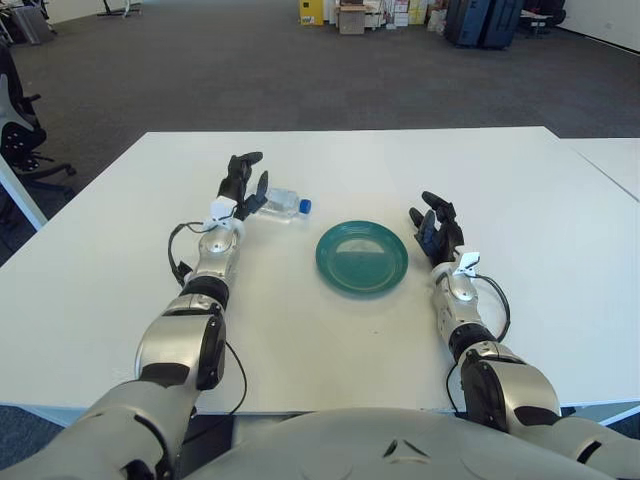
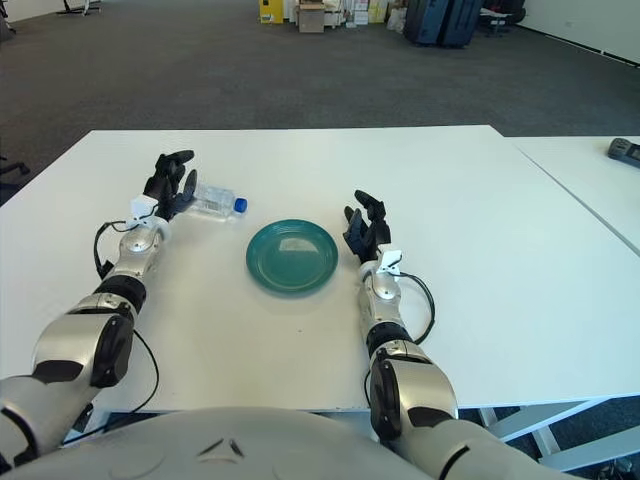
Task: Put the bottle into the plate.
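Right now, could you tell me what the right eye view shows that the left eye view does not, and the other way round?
Only the right eye view shows a dark object on the neighbouring table at the right edge. Only the left eye view shows an office chair at the left edge. Both show the green plate, the bottle lying on its side left of it, the left robot hand raised with open fingers at the bottle's base end, and the right robot hand open, right of the plate.
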{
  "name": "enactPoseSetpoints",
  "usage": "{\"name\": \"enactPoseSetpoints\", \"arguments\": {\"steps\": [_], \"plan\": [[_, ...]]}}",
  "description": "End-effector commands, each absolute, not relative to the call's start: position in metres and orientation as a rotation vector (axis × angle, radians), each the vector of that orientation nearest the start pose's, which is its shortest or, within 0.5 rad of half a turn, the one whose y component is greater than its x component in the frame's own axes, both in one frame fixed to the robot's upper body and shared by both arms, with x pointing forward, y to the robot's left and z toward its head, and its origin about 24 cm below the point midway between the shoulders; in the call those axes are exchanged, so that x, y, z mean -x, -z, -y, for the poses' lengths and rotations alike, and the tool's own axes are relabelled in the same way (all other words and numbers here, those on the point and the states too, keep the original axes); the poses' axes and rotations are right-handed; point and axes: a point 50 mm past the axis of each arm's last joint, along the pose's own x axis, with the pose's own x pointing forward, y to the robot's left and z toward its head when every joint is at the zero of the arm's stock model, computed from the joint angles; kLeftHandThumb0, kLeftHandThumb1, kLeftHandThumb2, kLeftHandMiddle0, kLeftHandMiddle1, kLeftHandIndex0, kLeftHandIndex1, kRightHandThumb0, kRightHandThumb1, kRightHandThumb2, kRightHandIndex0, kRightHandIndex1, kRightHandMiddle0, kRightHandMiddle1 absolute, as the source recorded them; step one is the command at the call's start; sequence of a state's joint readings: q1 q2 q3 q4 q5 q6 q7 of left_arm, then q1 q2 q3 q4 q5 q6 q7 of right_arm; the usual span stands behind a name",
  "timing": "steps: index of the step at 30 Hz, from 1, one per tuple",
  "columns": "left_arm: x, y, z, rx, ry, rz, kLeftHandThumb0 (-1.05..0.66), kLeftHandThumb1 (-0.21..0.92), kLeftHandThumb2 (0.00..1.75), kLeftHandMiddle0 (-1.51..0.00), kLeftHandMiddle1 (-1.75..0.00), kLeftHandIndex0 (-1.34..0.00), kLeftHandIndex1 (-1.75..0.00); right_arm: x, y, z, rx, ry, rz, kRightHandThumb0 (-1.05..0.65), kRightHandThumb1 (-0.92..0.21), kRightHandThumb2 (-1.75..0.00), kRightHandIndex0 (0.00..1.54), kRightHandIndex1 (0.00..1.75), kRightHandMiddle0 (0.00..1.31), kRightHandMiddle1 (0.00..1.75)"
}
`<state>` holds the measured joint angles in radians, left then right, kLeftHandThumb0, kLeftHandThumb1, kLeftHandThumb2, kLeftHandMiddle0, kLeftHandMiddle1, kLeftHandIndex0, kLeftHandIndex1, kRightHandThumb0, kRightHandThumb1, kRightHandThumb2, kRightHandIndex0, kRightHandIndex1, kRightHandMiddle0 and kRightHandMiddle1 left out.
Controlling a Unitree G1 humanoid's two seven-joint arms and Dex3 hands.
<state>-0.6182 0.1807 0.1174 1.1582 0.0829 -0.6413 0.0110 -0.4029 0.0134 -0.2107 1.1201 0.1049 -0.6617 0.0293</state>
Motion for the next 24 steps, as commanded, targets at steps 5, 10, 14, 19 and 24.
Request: {"name": "enactPoseSetpoints", "arguments": {"steps": [5, 10, 14, 19, 24], "plan": [[-0.348, -0.046, -0.177, -0.517, 0.066, 0.178, -0.76, 0.92, 0.56, -0.33, -0.25, -0.03, -0.93, -0.260, 0.065, 0.157, -0.166, 0.150, -0.220, -0.59, -0.92, -0.84, 0.49, 0.00, 0.02, 0.85], [-0.351, -0.051, -0.172, -0.723, 0.070, 0.232, -0.89, 0.92, 0.64, -0.27, -0.12, 0.00, -0.80, -0.259, 0.065, 0.157, -0.164, 0.151, -0.221, -0.60, -0.92, -0.84, 0.49, 0.00, 0.01, 0.85], [-0.356, -0.052, -0.161, -1.054, 0.079, 0.321, -0.97, 0.92, 0.70, -0.17, -0.04, 0.00, -0.60, -0.259, 0.065, 0.157, -0.165, 0.151, -0.220, -0.60, -0.92, -0.84, 0.49, 0.00, 0.01, 0.85], [-0.357, -0.049, -0.155, -1.375, 0.072, 0.439, -1.04, 0.92, 0.76, -0.05, -0.01, 0.00, -0.32, -0.258, 0.066, 0.158, -0.165, 0.150, -0.223, -0.62, -0.92, -0.83, 0.50, 0.01, 0.01, 0.86], [-0.356, -0.048, -0.151, -1.603, 0.080, 0.585, -1.05, 0.92, 0.80, -0.01, 0.00, 0.00, -0.10, -0.257, 0.067, 0.158, -0.167, 0.148, -0.223, -0.62, -0.92, -0.83, 0.52, 0.02, 0.02, 0.86]]}}
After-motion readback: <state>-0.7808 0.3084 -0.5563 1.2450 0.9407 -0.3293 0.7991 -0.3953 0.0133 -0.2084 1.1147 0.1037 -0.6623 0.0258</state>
